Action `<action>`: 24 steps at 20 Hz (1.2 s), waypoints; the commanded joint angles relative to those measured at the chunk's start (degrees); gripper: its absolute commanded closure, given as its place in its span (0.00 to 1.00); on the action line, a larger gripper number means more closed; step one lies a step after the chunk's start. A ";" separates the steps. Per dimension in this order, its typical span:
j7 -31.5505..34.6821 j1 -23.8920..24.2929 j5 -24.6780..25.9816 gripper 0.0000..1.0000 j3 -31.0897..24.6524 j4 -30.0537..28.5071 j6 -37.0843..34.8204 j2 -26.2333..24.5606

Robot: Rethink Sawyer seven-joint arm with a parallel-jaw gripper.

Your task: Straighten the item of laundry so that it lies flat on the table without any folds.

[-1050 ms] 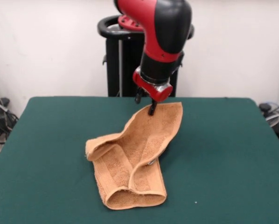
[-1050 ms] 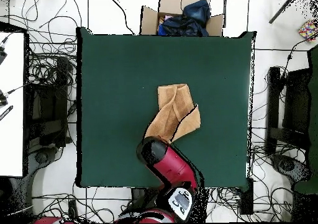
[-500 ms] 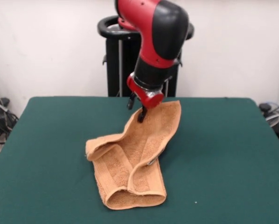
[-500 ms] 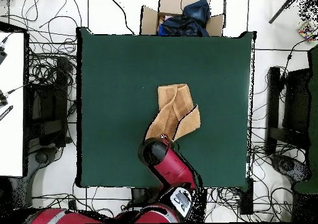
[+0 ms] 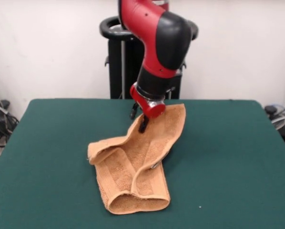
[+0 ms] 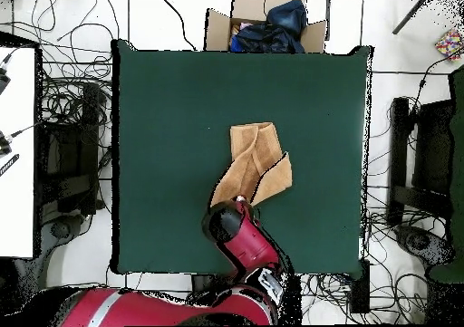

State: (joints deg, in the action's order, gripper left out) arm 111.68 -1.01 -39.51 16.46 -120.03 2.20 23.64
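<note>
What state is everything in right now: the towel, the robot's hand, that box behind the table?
towel: folded over itself, far end raised off the table, not flat.
gripper: at the towel's raised far edge; open.
cardboard box: open, dark blue cloth inside.

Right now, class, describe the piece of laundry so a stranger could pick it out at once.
Find the dark green table; near its middle lies the towel, with the red and black arm coming down onto its raised far end. It is orange-tan terry cloth, folded and rumpled, the only fabric item on the table.
</note>
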 commanded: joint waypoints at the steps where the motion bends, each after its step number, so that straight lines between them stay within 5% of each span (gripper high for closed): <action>1: 19.58 -3.93 -5.40 0.00 -4.74 -4.77 -4.67 -0.64; 5: 20.24 -7.80 -6.18 0.00 -0.92 -3.86 -11.25 -1.02; 13: 19.55 -1.62 -4.70 0.00 -6.57 -5.28 -3.26 -1.43; 19: 18.40 -1.92 -4.38 0.00 -6.14 -4.04 -4.02 -1.12; 24: 15.70 -5.75 -3.90 0.00 0.11 -0.18 -1.41 -0.73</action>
State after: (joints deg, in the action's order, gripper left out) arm 114.61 -4.59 -41.34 17.66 -125.42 -0.90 24.10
